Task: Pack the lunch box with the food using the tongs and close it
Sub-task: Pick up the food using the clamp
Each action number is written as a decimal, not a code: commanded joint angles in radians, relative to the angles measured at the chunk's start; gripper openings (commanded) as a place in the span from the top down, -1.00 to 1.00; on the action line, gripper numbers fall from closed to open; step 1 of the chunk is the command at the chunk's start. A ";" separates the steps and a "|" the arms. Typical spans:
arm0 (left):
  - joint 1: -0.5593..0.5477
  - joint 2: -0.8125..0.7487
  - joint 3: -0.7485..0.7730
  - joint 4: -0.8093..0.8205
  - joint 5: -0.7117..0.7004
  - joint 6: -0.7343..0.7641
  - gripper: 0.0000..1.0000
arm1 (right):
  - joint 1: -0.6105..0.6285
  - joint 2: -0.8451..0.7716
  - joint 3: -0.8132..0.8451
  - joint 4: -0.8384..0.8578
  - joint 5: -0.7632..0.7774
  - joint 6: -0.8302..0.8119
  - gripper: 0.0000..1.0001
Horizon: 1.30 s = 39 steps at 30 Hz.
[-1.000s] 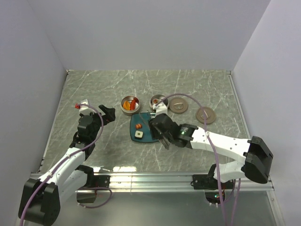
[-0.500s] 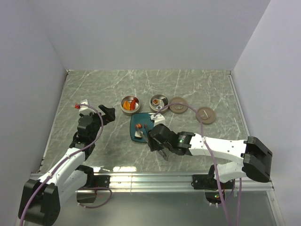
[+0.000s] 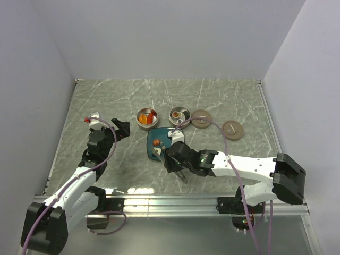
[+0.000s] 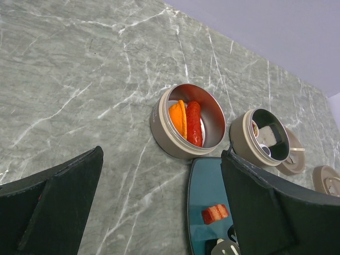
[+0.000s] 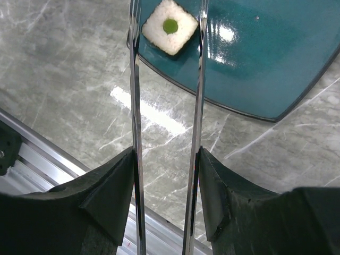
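Observation:
My right gripper (image 5: 166, 186) holds the tongs (image 5: 134, 133), with a pad pressed on each silvery arm. The two arms stand apart, one on either side of a white block with a green centre (image 5: 170, 26) at the corner of the teal plate (image 5: 265, 64). A red piece (image 4: 215, 213) also lies on the plate (image 3: 163, 137). The lunch box is two round tins: one (image 4: 159, 127) holds an orange piece (image 4: 178, 118) and a red piece (image 4: 193, 123), the other (image 4: 241, 135) holds a white block. My left gripper (image 3: 121, 127) hangs open to the left of them, holding nothing.
Two round lids (image 3: 201, 118) (image 3: 232, 129) lie flat to the right of the tins. The table's near metal rail (image 5: 32, 159) runs just in front of the tongs. Grey walls close in the left, back and right sides.
My right arm has moved toward the near edge with the tongs. The left arm has not moved.

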 commanded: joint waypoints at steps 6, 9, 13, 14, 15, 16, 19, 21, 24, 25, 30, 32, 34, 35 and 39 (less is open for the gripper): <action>0.004 -0.014 0.012 0.037 0.019 -0.009 -0.99 | 0.036 0.065 0.036 -0.022 0.019 0.033 -0.12; 0.002 -0.012 0.012 0.039 0.019 -0.009 -0.99 | 0.048 0.069 0.043 -0.047 0.035 0.039 -0.13; 0.004 -0.014 0.013 0.037 0.021 -0.009 -0.99 | 0.053 0.056 0.040 -0.056 0.043 0.045 -0.13; 0.004 -0.014 0.012 0.037 0.021 -0.011 -0.99 | 0.054 0.053 0.040 -0.059 0.041 0.047 -0.13; 0.004 -0.015 0.012 0.037 0.021 -0.011 -0.99 | 0.059 0.051 0.043 -0.065 0.043 0.048 -0.14; 0.004 -0.017 0.012 0.037 0.021 -0.011 -0.99 | 0.062 0.051 0.045 -0.068 0.043 0.048 -0.14; 0.004 -0.018 0.010 0.036 0.019 -0.011 -0.99 | 0.071 0.057 0.049 -0.077 0.039 0.048 -0.14; 0.004 -0.020 0.010 0.036 0.019 -0.011 -0.99 | 0.076 0.065 0.054 -0.083 0.036 0.048 -0.14; 0.004 -0.020 0.012 0.034 0.019 -0.012 -0.99 | 0.080 0.080 0.062 -0.088 0.030 0.045 -0.14; 0.004 -0.018 0.012 0.034 0.019 -0.011 -0.99 | 0.080 0.085 0.063 -0.090 0.035 0.045 -0.14; 0.004 -0.020 0.012 0.036 0.019 -0.011 -0.99 | 0.080 0.102 0.079 -0.103 0.070 0.047 -0.03; 0.004 -0.020 0.012 0.036 0.018 -0.011 -0.99 | 0.080 0.103 0.088 -0.111 0.084 0.047 0.19; 0.004 -0.017 0.013 0.036 0.019 -0.011 -0.99 | 0.080 0.100 0.094 -0.126 0.102 0.047 0.36; 0.004 -0.017 0.013 0.037 0.019 -0.011 -0.99 | 0.080 0.099 0.100 -0.129 0.107 0.047 0.39; 0.004 -0.017 0.013 0.037 0.019 -0.011 -0.99 | 0.080 0.071 0.120 -0.165 0.130 0.038 0.50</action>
